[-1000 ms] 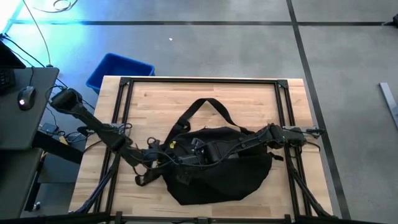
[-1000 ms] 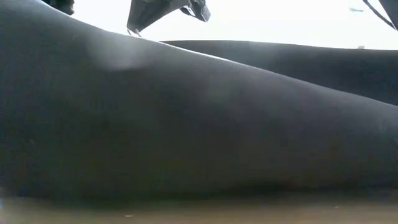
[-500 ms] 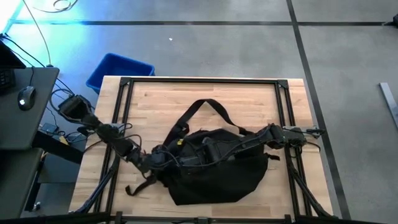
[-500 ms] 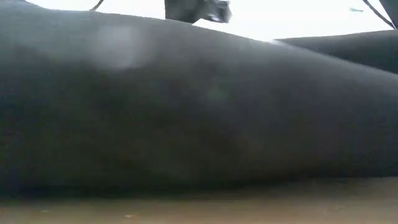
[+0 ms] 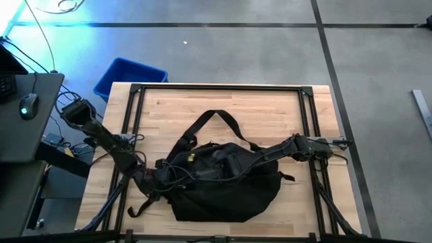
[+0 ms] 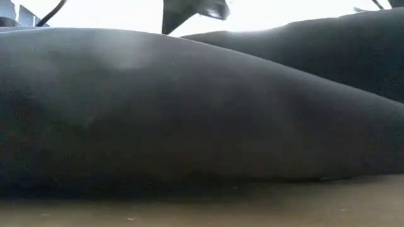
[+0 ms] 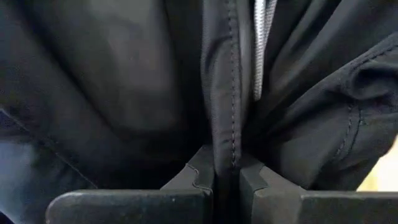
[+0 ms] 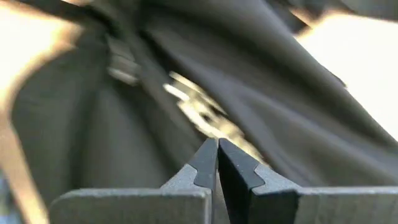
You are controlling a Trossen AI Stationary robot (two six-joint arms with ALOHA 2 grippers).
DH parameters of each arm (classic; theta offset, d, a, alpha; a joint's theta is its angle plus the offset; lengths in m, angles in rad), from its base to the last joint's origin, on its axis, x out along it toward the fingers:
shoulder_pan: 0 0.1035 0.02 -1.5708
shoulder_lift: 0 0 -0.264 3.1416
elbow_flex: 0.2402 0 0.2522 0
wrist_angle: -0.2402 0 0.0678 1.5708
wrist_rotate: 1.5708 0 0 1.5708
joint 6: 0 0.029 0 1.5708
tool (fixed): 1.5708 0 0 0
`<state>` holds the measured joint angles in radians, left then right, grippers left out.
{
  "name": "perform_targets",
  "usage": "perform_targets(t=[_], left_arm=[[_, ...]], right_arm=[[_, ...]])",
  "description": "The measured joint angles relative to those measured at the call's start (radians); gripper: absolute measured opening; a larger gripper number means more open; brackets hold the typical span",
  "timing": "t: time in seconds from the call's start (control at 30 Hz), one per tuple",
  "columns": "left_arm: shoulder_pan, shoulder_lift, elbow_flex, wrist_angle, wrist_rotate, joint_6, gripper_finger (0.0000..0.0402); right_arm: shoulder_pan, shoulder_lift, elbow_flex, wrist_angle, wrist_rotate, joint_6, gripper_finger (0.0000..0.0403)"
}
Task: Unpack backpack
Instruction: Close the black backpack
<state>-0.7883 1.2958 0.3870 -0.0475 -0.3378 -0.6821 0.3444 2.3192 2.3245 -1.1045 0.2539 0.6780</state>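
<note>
The black backpack (image 5: 226, 185) lies slumped on the wooden table (image 5: 270, 111), near its front edge. Its carry loop (image 5: 214, 116) points toward the far edge, and a loose strap (image 5: 138, 208) trails off at the near left. In the low view the backpack (image 6: 189, 113) fills nearly the whole picture. My left gripper (image 5: 167, 177) reaches in from the left and is shut on the bag's left end. My right gripper (image 5: 228, 164) comes in from the right and hovers shut above the bag, close to a zipper (image 8: 193, 106). My left gripper pinches a stitched fold of the black fabric (image 7: 225, 146) between its two fingers, right beside a zipper track (image 7: 261, 50). The fold runs along the fingers and away from them. The bag's body rests on the table. My right gripper has its shut fingertips (image 8: 205, 165) above the bag's top folds. Whether anything is caught between them I cannot tell.
A blue bin (image 5: 128, 77) stands on the floor beyond the table's far left corner. A desk with a mouse (image 5: 27, 106) is at the left. Black frame rails (image 5: 219, 88) run along the table's edges. Bare wood shows on the far half.
My left gripper has drawn back toward the table's left and near edge with the bag's left end. The backpack has slid left and bunched up. Its right end has pulled in, its carry loop has shifted left, and the loose strap has moved nearer the front edge.
</note>
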Motion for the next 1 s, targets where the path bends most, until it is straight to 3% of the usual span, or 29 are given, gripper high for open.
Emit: perform_targets(t=[0.17, 0.27, 0.4, 0.57, 0.67, 0.8, 1.0], left_arm=[[0.004, -0.088, 0.003, 0.026, -0.019, 0.036, 0.0], [0.013, -0.125, 0.003, 0.029, -0.031, 0.049, 0.0], [0.024, -0.151, 0.004, 0.032, -0.036, 0.051, 0.0], [0.031, -0.145, 0.005, 0.042, -0.029, 0.048, 0.0], [0.031, -0.145, 0.005, 0.043, -0.026, 0.05, 0.0], [0.031, -0.145, 0.005, 0.043, -0.016, 0.057, 0.0], [0.031, -0.145, 0.005, 0.041, -0.011, 0.058, 0.0]], right_arm=[[0.0, 0.036, 0.0, 0.295, -0.131, -0.333, 0.0002], [0.001, 0.059, 0.0, 0.339, -0.136, -0.426, 0.0023], [-0.003, 0.093, -0.001, 0.316, -0.127, -0.465, 0.0084], [-0.004, 0.101, -0.001, 0.316, -0.014, -0.505, 0.0176], [-0.004, 0.109, -0.001, 0.307, 0.006, -0.548, 0.0203], [-0.004, 0.131, -0.001, 0.314, 0.005, -0.556, 0.0197], [-0.004, 0.147, -0.001, 0.33, 0.0, -0.522, 0.0133]])
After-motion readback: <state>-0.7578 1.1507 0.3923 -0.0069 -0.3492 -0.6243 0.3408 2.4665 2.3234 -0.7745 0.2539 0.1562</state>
